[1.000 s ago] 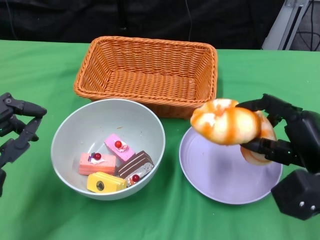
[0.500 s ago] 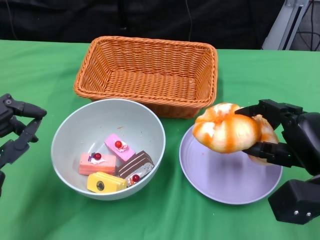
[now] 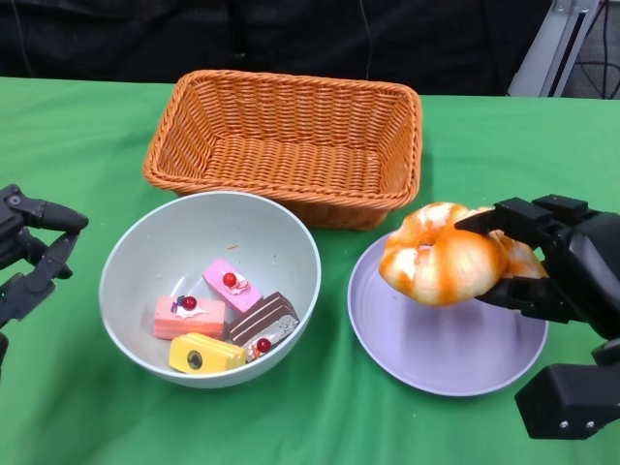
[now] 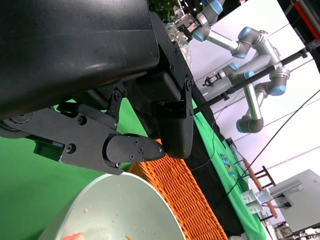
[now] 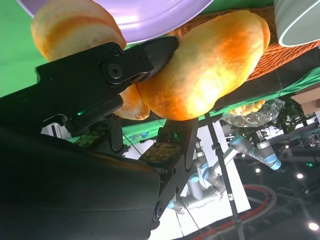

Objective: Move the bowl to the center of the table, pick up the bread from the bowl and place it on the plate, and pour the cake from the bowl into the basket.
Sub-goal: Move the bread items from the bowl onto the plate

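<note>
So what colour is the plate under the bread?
Light purple; the plate shows best in the head view.

Even, bright overhead light on the green counter (image 3: 87, 407); shadows soft and short. Mild glare on the plate (image 3: 426, 339) and the bowl (image 3: 155, 252) rim. Head view sharp, far background dark. Right wrist view: bread (image 5: 205, 65) slightly overexposed, bright backlit panels behind, near robot hand (image 5: 100, 90) underexposed.

Right hand (image 3: 552, 266) at the lower right, fingers (image 5: 150, 55) wrapped above and below the bread (image 3: 446, 254), gripping it. Left hand (image 3: 29, 254) at the far left edge, fingers (image 4: 132, 150) together, holding nothing.
</note>
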`<state>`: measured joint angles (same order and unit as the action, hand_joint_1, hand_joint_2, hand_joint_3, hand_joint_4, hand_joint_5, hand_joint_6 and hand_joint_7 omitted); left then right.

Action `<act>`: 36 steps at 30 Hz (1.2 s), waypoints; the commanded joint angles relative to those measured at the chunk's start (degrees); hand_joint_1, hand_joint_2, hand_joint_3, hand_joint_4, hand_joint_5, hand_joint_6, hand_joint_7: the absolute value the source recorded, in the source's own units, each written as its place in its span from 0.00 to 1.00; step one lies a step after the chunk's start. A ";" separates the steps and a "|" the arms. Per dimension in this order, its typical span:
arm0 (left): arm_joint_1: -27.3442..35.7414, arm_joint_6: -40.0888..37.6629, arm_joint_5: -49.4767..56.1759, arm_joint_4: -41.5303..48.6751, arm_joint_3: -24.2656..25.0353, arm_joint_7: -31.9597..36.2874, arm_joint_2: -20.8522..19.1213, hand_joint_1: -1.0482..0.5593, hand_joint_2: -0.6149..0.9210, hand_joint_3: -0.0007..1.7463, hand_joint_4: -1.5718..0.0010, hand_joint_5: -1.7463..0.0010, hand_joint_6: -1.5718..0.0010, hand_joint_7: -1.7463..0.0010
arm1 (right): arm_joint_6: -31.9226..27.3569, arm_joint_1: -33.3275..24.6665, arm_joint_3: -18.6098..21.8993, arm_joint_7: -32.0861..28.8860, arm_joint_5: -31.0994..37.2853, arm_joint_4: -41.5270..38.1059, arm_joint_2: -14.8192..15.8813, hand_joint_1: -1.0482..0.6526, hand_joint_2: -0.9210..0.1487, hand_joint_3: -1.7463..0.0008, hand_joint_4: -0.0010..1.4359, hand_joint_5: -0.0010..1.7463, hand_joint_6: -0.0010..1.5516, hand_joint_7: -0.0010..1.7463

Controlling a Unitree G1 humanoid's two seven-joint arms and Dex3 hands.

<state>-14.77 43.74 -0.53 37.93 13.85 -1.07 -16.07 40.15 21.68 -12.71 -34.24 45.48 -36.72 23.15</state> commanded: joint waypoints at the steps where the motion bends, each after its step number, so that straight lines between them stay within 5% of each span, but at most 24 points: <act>1: -0.39 0.64 -0.53 0.03 0.39 -0.36 -1.34 0.50 1.00 0.19 0.48 0.13 0.47 0.39 | 0.30 1.47 -1.24 -2.57 0.83 -1.31 1.33 0.53 0.09 1.00 0.58 0.72 0.64 0.38; 13: 0.31 0.05 -0.54 -1.19 0.34 -0.42 -1.27 0.50 1.00 0.19 0.48 0.12 0.47 0.38 | -0.99 4.30 -6.41 -7.66 2.81 -6.72 -0.35 0.52 0.11 1.00 0.61 0.63 0.68 0.28; 24: 1.00 -0.76 -0.69 -2.69 0.24 -0.72 -1.05 0.50 1.00 0.19 0.48 0.13 0.47 0.39 | -1.42 5.37 -10.47 -11.36 3.94 -9.68 -1.42 0.52 0.11 1.00 0.58 0.66 0.71 0.23; 31: 1.24 -1.56 -0.76 -3.54 0.17 -0.80 -0.81 0.51 1.00 0.19 0.48 0.13 0.47 0.38 | -1.65 5.13 -11.82 -8.90 3.46 -10.03 -1.63 0.52 0.11 1.00 0.56 0.69 0.72 0.22; 36: 1.39 -1.38 -0.39 -3.61 0.14 -0.76 -0.99 0.51 1.00 0.19 0.48 0.13 0.47 0.39 | -4.37 4.27 -12.73 -5.26 3.69 -7.97 -1.16 0.51 0.07 1.00 0.56 0.60 0.70 0.21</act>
<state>-14.27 42.50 -0.86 34.84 13.81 -1.75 -16.10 36.67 26.29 -25.43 -40.17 49.45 -45.35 21.00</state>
